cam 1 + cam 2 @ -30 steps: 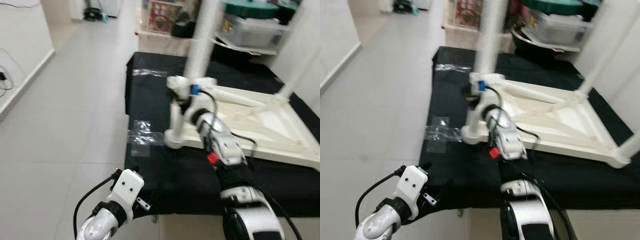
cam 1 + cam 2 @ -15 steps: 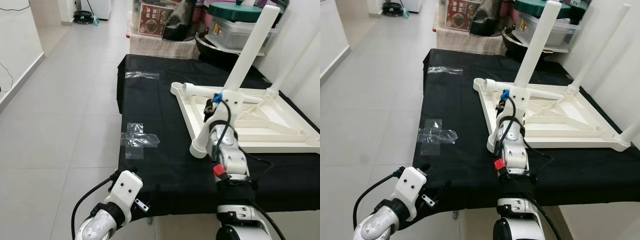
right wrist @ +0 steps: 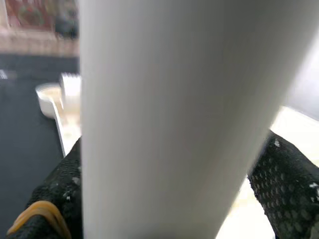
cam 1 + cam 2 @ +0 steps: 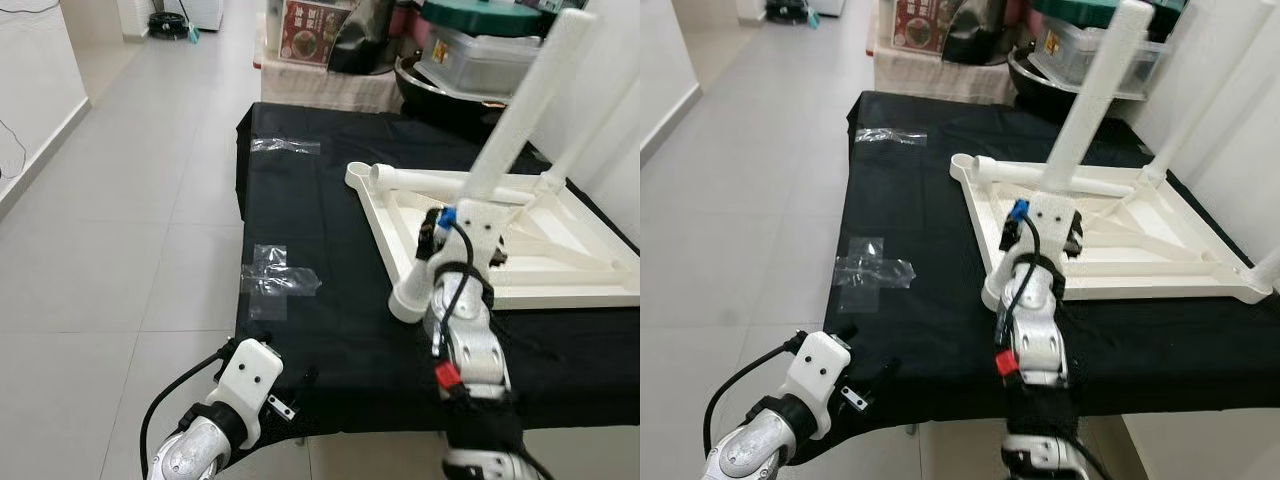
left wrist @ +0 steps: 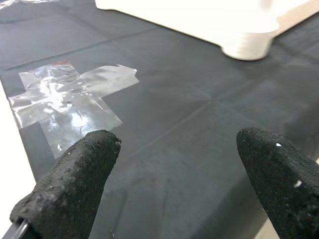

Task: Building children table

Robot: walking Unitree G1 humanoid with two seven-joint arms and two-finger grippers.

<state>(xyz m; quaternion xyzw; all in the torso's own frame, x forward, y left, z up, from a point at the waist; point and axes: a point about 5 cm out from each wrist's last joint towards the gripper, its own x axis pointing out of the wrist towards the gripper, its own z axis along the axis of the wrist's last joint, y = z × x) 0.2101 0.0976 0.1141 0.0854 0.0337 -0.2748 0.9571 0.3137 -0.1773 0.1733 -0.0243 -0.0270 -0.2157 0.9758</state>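
A white plastic children's table top (image 4: 520, 240) lies upside down on a black cloth-covered work surface (image 4: 330, 330), occupying the centre-right of the left eye frame. One white cylindrical table leg (image 4: 525, 105) rises tilted from the top's near-left corner toward the upper right of the frame. A second white leg (image 4: 1230, 85) stands at the far right corner, seen at the upper right of the right eye frame.

The right gripper (image 3: 164, 199) is clamped around the tilted leg: in the right wrist view its black fingers (image 3: 286, 169) sit on either side of the white tube, pressed against it. The right arm's silver forearm runs up from the lower centre of the eye frames to the table top's near-left corner.

The left gripper (image 5: 164, 164) hangs at the lower left of the eye frames, over the near edge of the black surface. Its fingers (image 5: 75, 179) are spread wide apart with nothing between them. A cross of clear adhesive tape (image 4: 280, 283) is stuck to the cloth at centre left; a second clear tape strip (image 4: 285, 147) lies farther up.

A grey tiled floor (image 4: 130, 200) fills the left side. A lidded clear storage box (image 4: 480, 55) stands beyond the surface at the upper right.
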